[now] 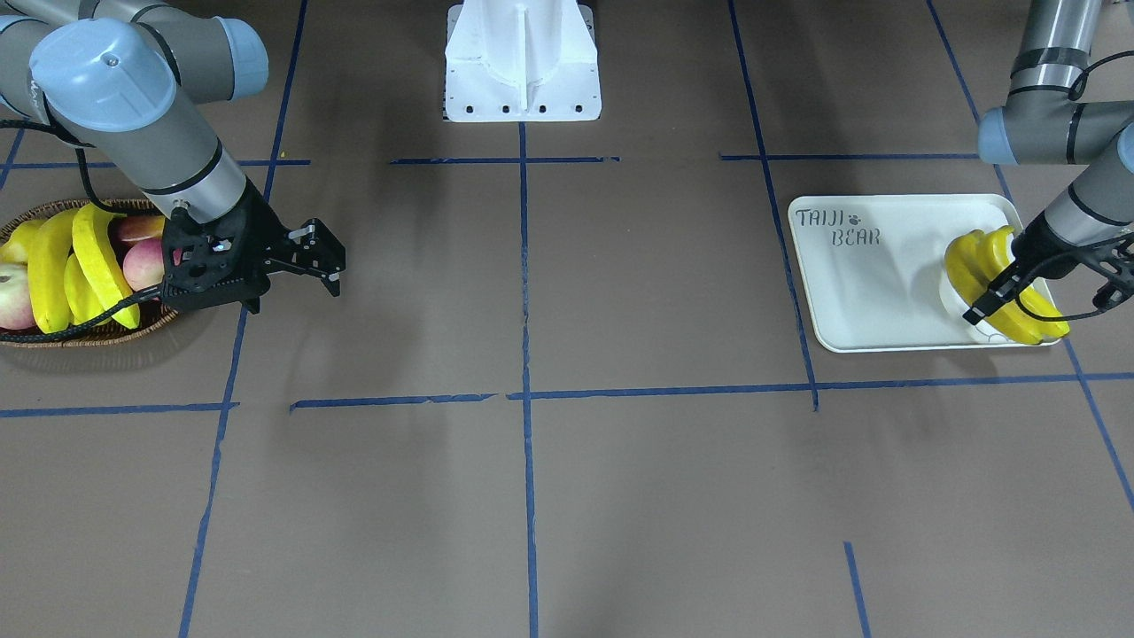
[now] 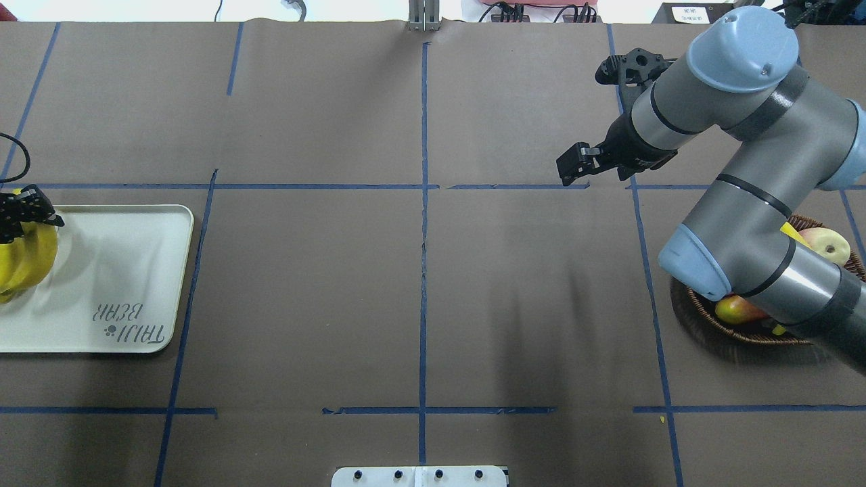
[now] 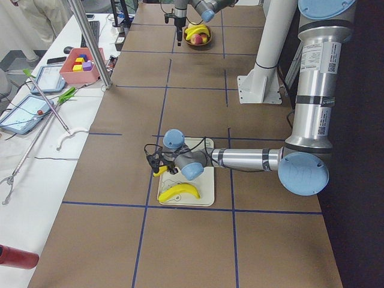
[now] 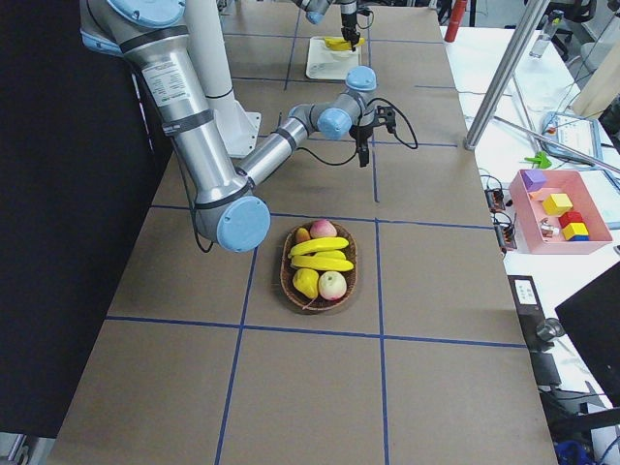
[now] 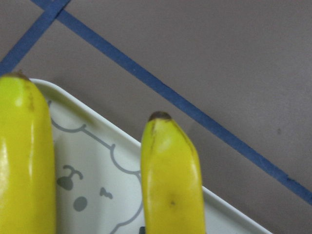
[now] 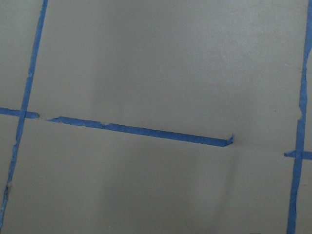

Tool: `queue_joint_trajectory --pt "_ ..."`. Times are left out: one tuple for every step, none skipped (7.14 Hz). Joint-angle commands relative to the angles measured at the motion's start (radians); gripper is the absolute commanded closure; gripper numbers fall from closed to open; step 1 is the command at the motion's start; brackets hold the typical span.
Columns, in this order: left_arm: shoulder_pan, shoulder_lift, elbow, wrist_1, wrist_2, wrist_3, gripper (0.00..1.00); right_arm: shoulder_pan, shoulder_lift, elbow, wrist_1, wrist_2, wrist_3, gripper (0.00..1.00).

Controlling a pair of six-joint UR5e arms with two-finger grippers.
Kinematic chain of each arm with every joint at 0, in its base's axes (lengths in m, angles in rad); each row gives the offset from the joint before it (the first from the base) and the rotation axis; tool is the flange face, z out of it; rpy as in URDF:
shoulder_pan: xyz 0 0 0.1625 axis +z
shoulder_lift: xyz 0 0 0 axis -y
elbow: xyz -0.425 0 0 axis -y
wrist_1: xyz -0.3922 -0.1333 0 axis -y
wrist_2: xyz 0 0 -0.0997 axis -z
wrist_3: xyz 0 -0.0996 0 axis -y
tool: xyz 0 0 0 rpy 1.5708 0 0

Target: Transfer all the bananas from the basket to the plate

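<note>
1. Two bananas [image 4: 323,254], long, curved and smooth yellow, lie side by side and touching. They rest on top of the other fruit in the basket [image 2: 717,335], a brown wicker oval at about 3 o'clock in the overhead view.
2. Two more bananas [image 3: 180,192] are on the plate [image 1: 868,292], a white tray at 9 o'clock in the overhead view. They sit at its outer end, over the bear drawing and away from the lettering.
3. Handling, as a judgement: each banana is probably light and fairly stiff, with a slick skin. The flesh would bruise under a hard squeeze, so gentle pressure suits it.
4. The best hold is likely across the thick middle, with the fingers on the two narrow sides. That should keep it balanced and stop it swinging by an end.
5. The basket pair touch each other, so the banana on the outside of the pair looks the easier one to reach with a finger.
6. The left gripper [image 1: 1038,310] hangs over the plate's bananas. Its fingers look slightly parted, one on either side, pinching nothing.
7. The right gripper [image 1: 335,266] is over bare table at about 2 o'clock overhead, apart from the basket. Its fingers look parted with nothing between them.
8. Pink-red apples [image 1: 142,264] and a yellow pear-like fruit [image 4: 306,283] share the basket.
</note>
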Motion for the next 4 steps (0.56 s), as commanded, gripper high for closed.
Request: queue_joint_trajectory --pt "-0.11 0.003 0.0 0.004 -0.115 0.099 0.0 0.0 0.002 0.0 0.0 0.0 0.0 0.01" --pt "-0.188 -0.004 -0.005 0.012 -0.278 0.136 0.0 0.016 -0.003 0.001 -0.002 0.003 -0.002 0.01" --pt "-0.21 -0.023 -0.026 0.015 -0.332 0.134 0.0 0.035 -0.016 0.003 -0.002 0.006 -0.028 0.0" --pt "-0.209 -0.066 -0.046 0.009 -0.334 0.138 0.0 0.055 -0.085 0.038 -0.003 0.011 -0.128 0.0"
